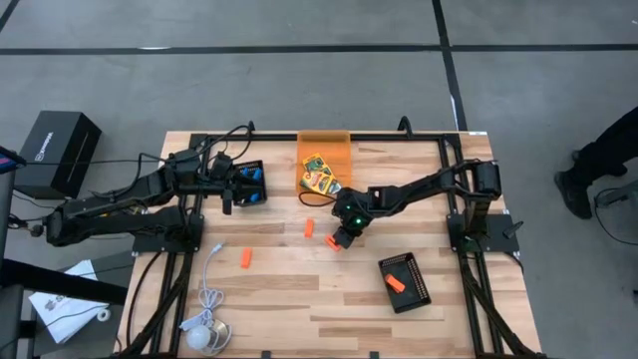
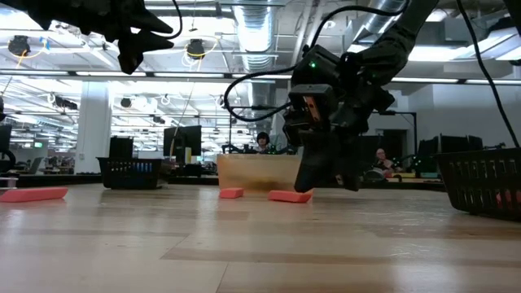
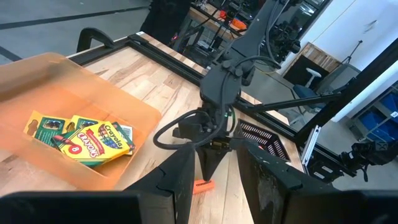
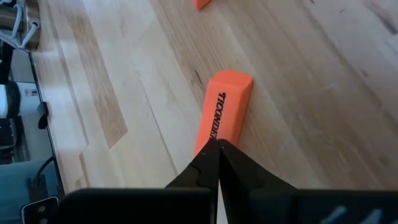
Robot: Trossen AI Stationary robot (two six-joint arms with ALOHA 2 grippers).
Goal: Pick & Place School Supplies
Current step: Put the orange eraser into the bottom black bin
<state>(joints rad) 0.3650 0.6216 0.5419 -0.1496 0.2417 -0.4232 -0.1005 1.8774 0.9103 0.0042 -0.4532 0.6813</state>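
Right gripper (image 4: 217, 144) at table centre, fingers clenched, empty, tips touching near end of orange piece (image 4: 222, 111) lying flat on wood; second piece (image 1: 309, 228) just left of it; third (image 1: 245, 258) further left, nearer; fourth (image 1: 396, 283) in right tray (image 1: 420, 289); crayon boxes (image 1: 319, 175) in orange bin (image 1: 325, 146) at far edge; left gripper (image 3: 211, 171) above far-left tray (image 1: 261, 197), fingers parted, empty.

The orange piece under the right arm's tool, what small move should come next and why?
Probably open the right tool and lower it astride the orange piece. Its fingers are shut, tips together at the piece's near end, which lies flat on the table and is not gripped. Shut fingers cannot take it. The left tool waits over the black tray.
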